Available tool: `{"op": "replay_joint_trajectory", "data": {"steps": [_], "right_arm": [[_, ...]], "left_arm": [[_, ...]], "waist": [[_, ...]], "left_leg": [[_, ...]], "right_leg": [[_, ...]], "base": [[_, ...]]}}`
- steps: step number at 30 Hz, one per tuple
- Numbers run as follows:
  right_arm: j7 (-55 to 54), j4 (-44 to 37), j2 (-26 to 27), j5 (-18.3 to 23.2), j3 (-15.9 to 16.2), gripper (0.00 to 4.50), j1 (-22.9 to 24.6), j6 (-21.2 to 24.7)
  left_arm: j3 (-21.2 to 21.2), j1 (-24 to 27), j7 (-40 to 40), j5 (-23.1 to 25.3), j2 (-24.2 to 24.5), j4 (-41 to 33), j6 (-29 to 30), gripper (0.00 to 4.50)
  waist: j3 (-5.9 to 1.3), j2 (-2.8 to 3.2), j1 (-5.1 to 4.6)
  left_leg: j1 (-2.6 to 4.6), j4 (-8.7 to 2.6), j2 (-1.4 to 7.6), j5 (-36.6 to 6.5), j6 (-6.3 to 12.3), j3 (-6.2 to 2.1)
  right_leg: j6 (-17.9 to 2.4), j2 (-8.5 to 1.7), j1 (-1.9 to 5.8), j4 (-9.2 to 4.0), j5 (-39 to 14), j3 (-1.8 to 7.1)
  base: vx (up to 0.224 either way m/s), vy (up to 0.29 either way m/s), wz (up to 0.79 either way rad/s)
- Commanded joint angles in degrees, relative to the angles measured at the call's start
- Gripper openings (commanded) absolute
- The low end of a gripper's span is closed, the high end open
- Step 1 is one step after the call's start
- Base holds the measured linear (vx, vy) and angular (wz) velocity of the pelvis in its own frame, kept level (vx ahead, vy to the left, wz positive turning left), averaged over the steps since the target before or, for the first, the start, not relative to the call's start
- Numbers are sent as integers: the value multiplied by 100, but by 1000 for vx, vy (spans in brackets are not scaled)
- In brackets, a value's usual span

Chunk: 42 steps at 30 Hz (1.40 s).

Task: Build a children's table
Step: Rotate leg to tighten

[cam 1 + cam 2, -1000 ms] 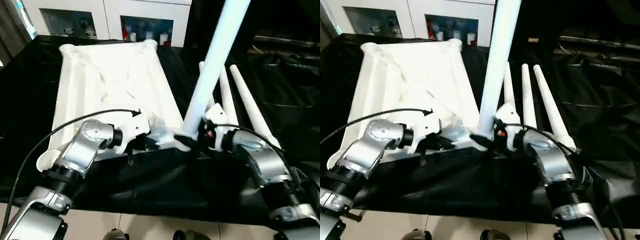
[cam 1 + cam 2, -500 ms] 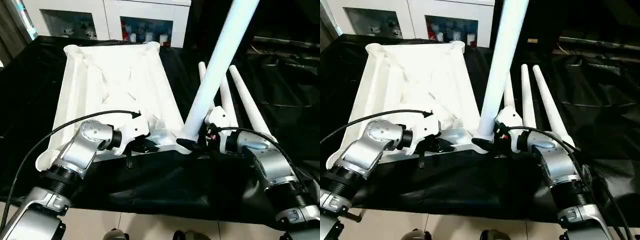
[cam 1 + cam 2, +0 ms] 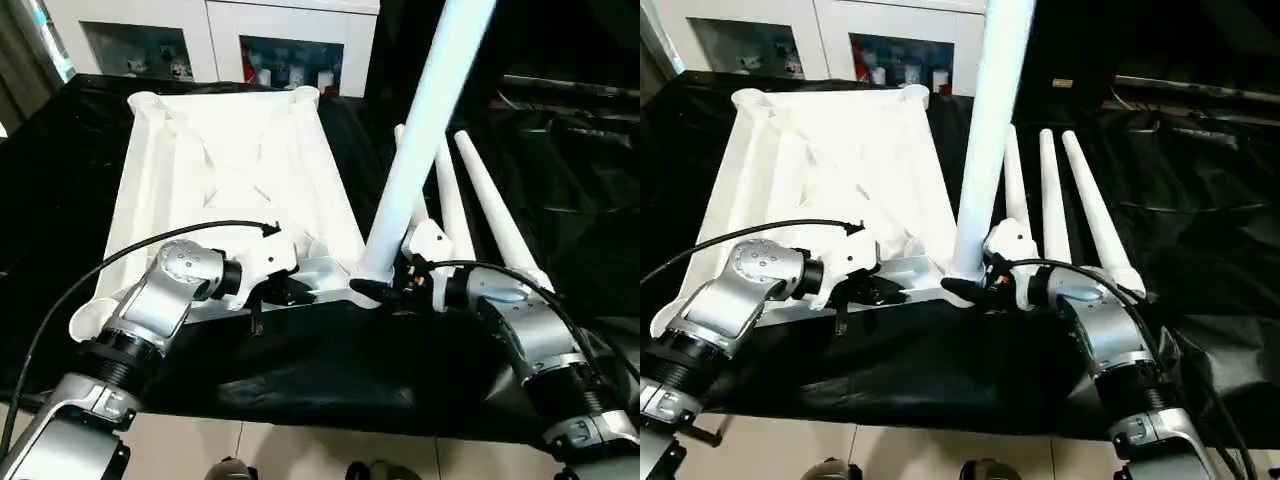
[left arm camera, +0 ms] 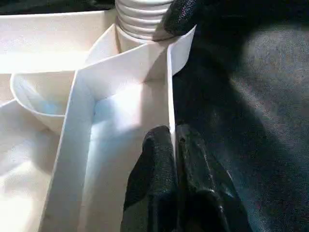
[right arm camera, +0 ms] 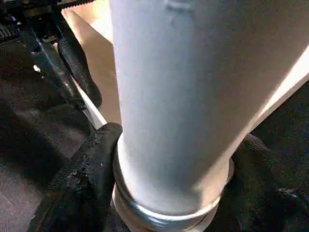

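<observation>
Two end effectors: left (image 4: 173,159) pinches the tabletop (image 3: 230,180) rim; right (image 5: 169,183) brackets the upright leg (image 3: 425,130), grip unclear.

The table top (image 3: 230,190) and standing leg (image 3: 420,140) were smooth, slightly glossy white plastic, the covering beneath them (image 3: 330,375) was black cloth with a faint sheen, the forearms (image 3: 150,305) were brushed silver metal, and the fingers (image 4: 159,174) were rough matt black rubber.

White table top (image 3: 225,190), X-ribbed; white legs (image 3: 480,205); black cloth (image 3: 330,370); black claw fingers (image 4: 164,179).
</observation>
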Motion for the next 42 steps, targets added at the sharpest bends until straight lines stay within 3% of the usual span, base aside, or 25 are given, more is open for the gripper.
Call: {"op": "replay_joint_trajectory", "data": {"steps": [1, 7, 12, 16, 17, 19, 20, 26, 27, 34, 37, 42], "right_arm": [[-124, 120, -27, -56, -27, 277, -62, 4], [-558, 356, 237, -5, -206, 277, -66, 51], [-1348, 714, 575, 9, -454, 276, -146, 153], [-3370, 1954, 1505, -36, -868, 276, -603, 410], [-3370, 1954, 1505, -36, -868, 276, -603, 410], [-3934, 2456, 1874, 29, -989, 276, -903, 515], [-4039, 2557, 1954, 56, -1031, 276, -973, 528], [-4311, 3207, 2434, 31, -1081, 276, -1506, 428], [-4365, 3313, 2473, 24, -1136, 276, -1579, 403], [-4282, 3587, 2483, 26, -1232, 276, -1779, 235], [-4244, 3651, 2456, 34, -1300, 347, -1860, 195], [-3942, 3596, 2378, -116, -1193, 381, -1950, 3]], "left_arm": [[-28, -123, -102, -82, -21, -96, -138, 0], [24, -153, -29, -104, -44, -25, -110, 0], [91, -195, 246, -89, -178, 105, 26, 0], [277, -608, 1853, 278, -880, 900, 587, 0], [277, -608, 1853, 278, -880, 900, 587, 0], [366, -792, 2470, 347, -1204, 1238, 813, 0], [379, -828, 2586, 358, -1267, 1308, 840, 0], [212, -880, 3080, 566, -1740, 1233, 1135, 0], [205, -877, 3097, 563, -1777, 1240, 1131, 0], [173, -855, 3076, 604, -1680, 1279, 1067, 0], [190, -859, 3046, 610, -1658, 1273, 1059, 0], [225, -854, 2945, 573, -1589, 1251, 909, 0]], "waist": [[-422, 4, 22], [-418, 18, 1], [-387, 17, -56], [-373, 39, -114], [-357, 43, -115], [-371, 43, -97], [-341, 47, -117], [-359, 26, -102], [-360, -18, -102], [-361, 0, -122], [-352, 13, -133], [-376, 33, -136]], "left_leg": [[1, -306, 124, -397, 457, -27], [-5, -305, 117, -506, 387, -35], [-4, -316, 106, -775, 181, -49], [24, -324, 85, -988, 0, -55], [65, -328, 77, -1113, -83, -65], [47, -331, 79, -1076, -71, -74], [57, -347, 78, -1216, -82, -76], [43, -357, 87, -1383, -38, -107], [20, -359, 80, -1340, -25, -111], [20, -386, 90, -1543, -35, -126], [33, -388, 89, -1650, -39, -127], [17, -404, 100, -1575, -23, -135]], "right_leg": [[-1365, -424, 407, -308, -122, 312], [-1354, -424, 404, -316, -222, 314], [-1183, -429, 381, -382, -931, 316], [-1025, -437, 331, -455, -1629, 312], [-971, -433, 304, -506, -1940, 298], [-925, -435, 317, -496, -1836, 305], [-901, -418, 284, -520, -1989, 288], [-709, -444, 295, -552, -2197, 275], [-686, -445, 305, -540, -2210, 270], [-673, -441, 285, -557, -2187, 261], [-678, -443, 263, -576, -2304, 261], [-705, -453, 284, -577, -2186, 255]], "base": [[0, 0, 0], [0, 0, 0], [0, 0, 0], [0, 0, 0], [0, 0, 0], [0, 0, 0], [0, 0, 0], [0, 0, 0], [0, 0, 0], [0, 0, 0], [0, 0, 0], [0, 0, 0]]}}
